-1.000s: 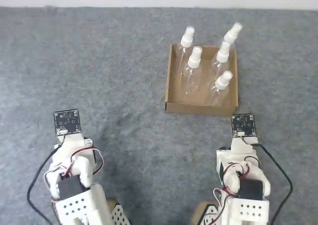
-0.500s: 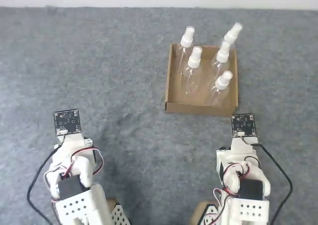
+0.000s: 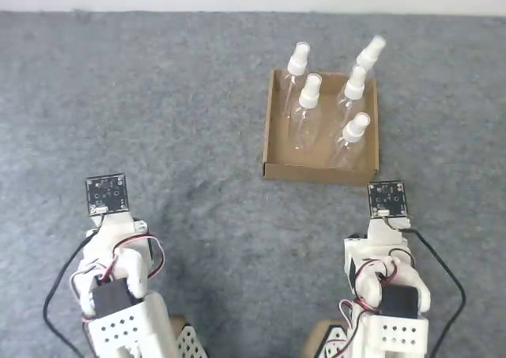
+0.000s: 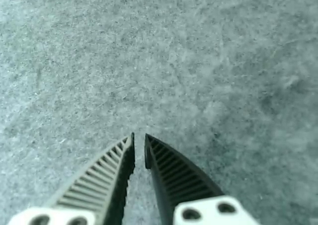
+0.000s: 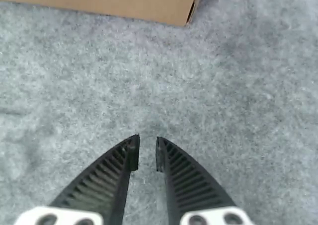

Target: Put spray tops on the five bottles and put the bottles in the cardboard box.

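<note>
Grippers sit nearest you, both parked low, the left at about 8 o'clock and the right at about 4 o'clock of the high view. Your left gripper (image 4: 138, 135) has its jaws drawn almost together, with only a sliver between the tips and nothing in them; beneath it lies bare grey carpet (image 4: 198, 61). Your right gripper (image 5: 147, 138) is much the same, a narrow slit and empty, with the near wall of the cardboard box (image 5: 99, 1) just ahead at its 12 o'clock. Farther out, at about 1 o'clock on the table, that box holds five clear bottles (image 3: 303, 125), each wearing a white spray top (image 3: 310, 89). The far-right bottle (image 3: 365, 59) seems to lean over the back wall, though its base is hard to make out. I judge the task finished, with nothing left to cap or load. Your next move calls only for checking that leaning bottle.
</note>
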